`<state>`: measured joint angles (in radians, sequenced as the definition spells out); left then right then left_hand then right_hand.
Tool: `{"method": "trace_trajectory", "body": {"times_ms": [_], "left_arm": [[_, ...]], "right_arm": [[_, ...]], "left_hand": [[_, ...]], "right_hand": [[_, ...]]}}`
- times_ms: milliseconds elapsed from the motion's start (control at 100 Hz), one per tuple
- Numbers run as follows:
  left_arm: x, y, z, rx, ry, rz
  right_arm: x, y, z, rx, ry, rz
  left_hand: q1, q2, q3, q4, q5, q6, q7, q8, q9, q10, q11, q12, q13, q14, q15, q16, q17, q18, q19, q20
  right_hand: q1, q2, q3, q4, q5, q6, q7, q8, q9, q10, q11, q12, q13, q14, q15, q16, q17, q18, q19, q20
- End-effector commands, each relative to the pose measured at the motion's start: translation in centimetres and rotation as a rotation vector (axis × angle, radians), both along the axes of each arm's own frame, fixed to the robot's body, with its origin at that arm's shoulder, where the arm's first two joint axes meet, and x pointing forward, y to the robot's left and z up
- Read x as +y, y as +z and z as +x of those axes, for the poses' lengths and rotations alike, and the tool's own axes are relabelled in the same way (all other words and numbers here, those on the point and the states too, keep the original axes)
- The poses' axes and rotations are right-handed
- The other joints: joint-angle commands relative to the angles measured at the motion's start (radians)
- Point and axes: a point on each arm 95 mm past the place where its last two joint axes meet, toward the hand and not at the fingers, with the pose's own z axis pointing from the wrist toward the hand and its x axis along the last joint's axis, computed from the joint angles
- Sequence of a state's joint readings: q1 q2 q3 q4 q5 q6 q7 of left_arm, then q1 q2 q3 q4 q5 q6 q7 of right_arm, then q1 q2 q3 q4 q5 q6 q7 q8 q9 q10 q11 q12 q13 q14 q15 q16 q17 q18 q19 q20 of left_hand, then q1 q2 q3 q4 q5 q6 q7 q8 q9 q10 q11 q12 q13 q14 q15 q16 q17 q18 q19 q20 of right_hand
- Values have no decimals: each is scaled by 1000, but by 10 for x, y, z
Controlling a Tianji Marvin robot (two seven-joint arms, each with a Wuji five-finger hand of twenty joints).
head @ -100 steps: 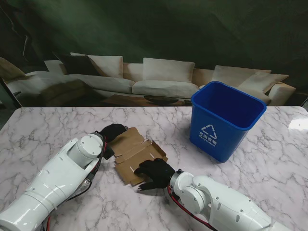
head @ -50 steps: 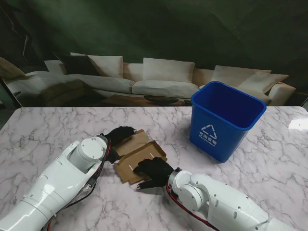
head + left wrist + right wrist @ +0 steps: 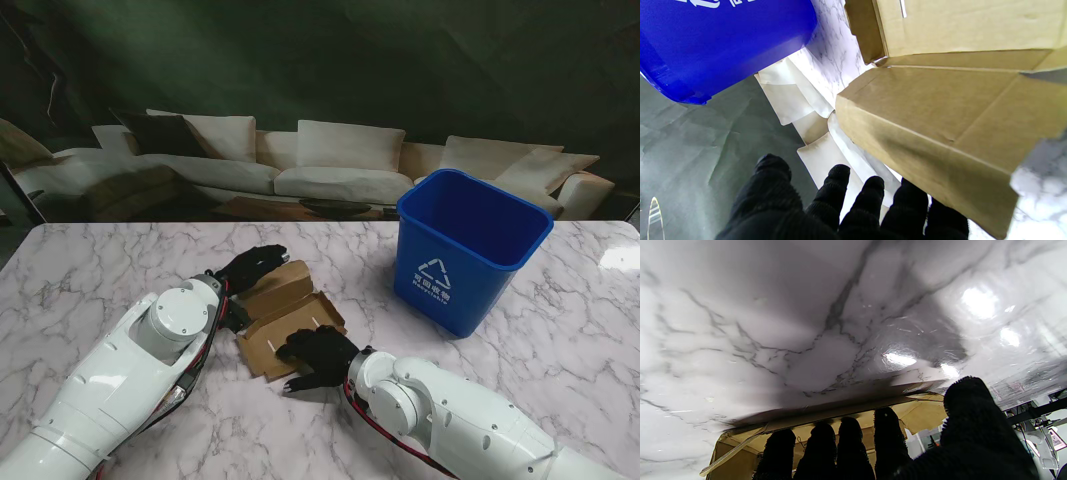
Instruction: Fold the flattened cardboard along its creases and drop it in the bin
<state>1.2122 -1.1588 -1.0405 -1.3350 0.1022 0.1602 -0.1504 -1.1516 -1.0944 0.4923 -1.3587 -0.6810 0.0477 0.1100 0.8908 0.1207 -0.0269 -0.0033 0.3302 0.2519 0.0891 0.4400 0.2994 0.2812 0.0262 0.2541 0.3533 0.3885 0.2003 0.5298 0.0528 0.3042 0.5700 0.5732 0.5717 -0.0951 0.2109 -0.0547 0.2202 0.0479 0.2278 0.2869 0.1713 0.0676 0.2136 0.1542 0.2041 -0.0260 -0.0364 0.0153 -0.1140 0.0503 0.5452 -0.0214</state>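
The brown cardboard [image 3: 290, 318] lies on the marble table between my hands, partly folded. Its far panel [image 3: 274, 284] stands tilted up off the table. My left hand [image 3: 252, 267], in a black glove, is open with its fingers spread against the outer side of that raised panel. In the left wrist view the panel [image 3: 940, 120] rises beside the fingers [image 3: 840, 196]. My right hand [image 3: 318, 352] rests open and flat on the near panel, holding it down; the right wrist view shows its fingers [image 3: 848, 446] on the cardboard [image 3: 920, 413]. The blue bin [image 3: 470, 250] stands to the right.
The bin [image 3: 720, 40] stands upright with its mouth open, a short way right of the cardboard. The marble table [image 3: 120, 260] ends at a far edge, with a printed sofa backdrop [image 3: 330, 160] behind it.
My left hand has moved right and up, tipping the far panel up toward the near one. The right hand has stayed pressed on the near panel.
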Motion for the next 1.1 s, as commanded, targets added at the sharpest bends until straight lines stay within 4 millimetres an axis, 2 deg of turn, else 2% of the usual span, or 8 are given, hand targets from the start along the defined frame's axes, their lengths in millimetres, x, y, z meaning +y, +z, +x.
{"method": "trace_trajectory", "body": {"times_ms": [0, 170, 370, 610, 860, 900, 1030, 1090], "left_arm": [[-8, 1, -4, -11, -37, -10], [-10, 0, -9, -29, -46, -27], [-11, 5, -15, -50, -70, -43], [-15, 7, -20, -45, -90, -75], [-17, -2, -25, -2, -110, -98], [-18, -2, -26, -2, -115, -107], [-21, -2, -30, -12, -140, -106], [-22, -2, -31, -13, -148, -112]], "right_arm": [[-17, -35, -16, 89, -19, -81], [-17, -35, -15, 91, -25, -90], [-17, -36, -13, 94, -30, -94], [-16, -36, -11, 98, -33, -97], [-16, -37, -9, 98, -38, -97], [-15, -37, -9, 99, -36, -99], [-15, -37, -9, 101, -30, -103], [-15, -36, -8, 102, -32, -103]], "left_hand": [[9, 28, -13, -21, 9, -3, 3, 2, 11, -12, 6, 6, 36, -9, 42, 5, 32, -9, 88, 18], [15, 26, -13, -20, 16, -2, 4, 4, 17, -12, 6, 8, 46, -4, 54, 10, 40, -9, 126, 29], [15, 23, -14, -20, 24, -2, 7, 6, 19, -6, 5, 7, 52, -4, 57, 9, 43, -7, 143, 27], [15, 21, -14, -20, 22, -6, 5, 7, 18, -3, 4, 3, 58, 5, 60, 7, 55, 3, 161, 25], [12, 16, -14, -21, 23, -9, 5, 7, 8, -14, 0, -3, 68, 16, 64, 1, 86, 27, 193, 22], [11, 14, -15, -21, 41, -8, 13, 10, 8, -16, 1, -3, 73, 13, 68, 3, 91, 26, 204, 24], [18, 12, -13, -20, 55, -10, 17, 11, 29, -20, 8, 2, 88, 0, 97, 23, 97, 32, 254, 35], [21, 8, -12, -19, 61, -10, 20, 13, 44, -21, 14, 12, 100, -9, 138, 65, 102, 33, 299, 51]], "right_hand": [[-20, 27, -26, 20, 87, 22, 121, 37, 67, 14, 70, 28, 10, 13, 13, 6, 29, 32, 28, 14], [-21, 26, -25, 20, 87, 10, 124, 39, 69, 6, 70, 28, 8, 32, 13, 5, 29, 34, 30, 15], [-24, 30, -25, 20, 88, -5, 133, 46, 65, 15, 68, 27, 4, 94, 12, 4, 28, 55, 45, 18], [-24, 31, -24, 20, 85, -6, 136, 49, 65, 21, 65, 26, 3, 108, 12, 4, 23, 64, 55, 18], [-23, 31, -23, 21, 85, -8, 137, 52, 64, 22, 63, 25, 3, 117, 12, 3, 21, 72, 62, 18], [-24, 30, -24, 20, 85, -8, 137, 52, 65, 22, 63, 25, 4, 117, 13, 3, 21, 72, 63, 18], [-24, 30, -24, 20, 83, -9, 137, 53, 64, 19, 63, 26, 3, 120, 13, 3, 20, 73, 67, 18], [-24, 32, -24, 21, 84, -9, 137, 54, 64, 19, 64, 26, 3, 122, 12, 3, 20, 74, 68, 18]]}}
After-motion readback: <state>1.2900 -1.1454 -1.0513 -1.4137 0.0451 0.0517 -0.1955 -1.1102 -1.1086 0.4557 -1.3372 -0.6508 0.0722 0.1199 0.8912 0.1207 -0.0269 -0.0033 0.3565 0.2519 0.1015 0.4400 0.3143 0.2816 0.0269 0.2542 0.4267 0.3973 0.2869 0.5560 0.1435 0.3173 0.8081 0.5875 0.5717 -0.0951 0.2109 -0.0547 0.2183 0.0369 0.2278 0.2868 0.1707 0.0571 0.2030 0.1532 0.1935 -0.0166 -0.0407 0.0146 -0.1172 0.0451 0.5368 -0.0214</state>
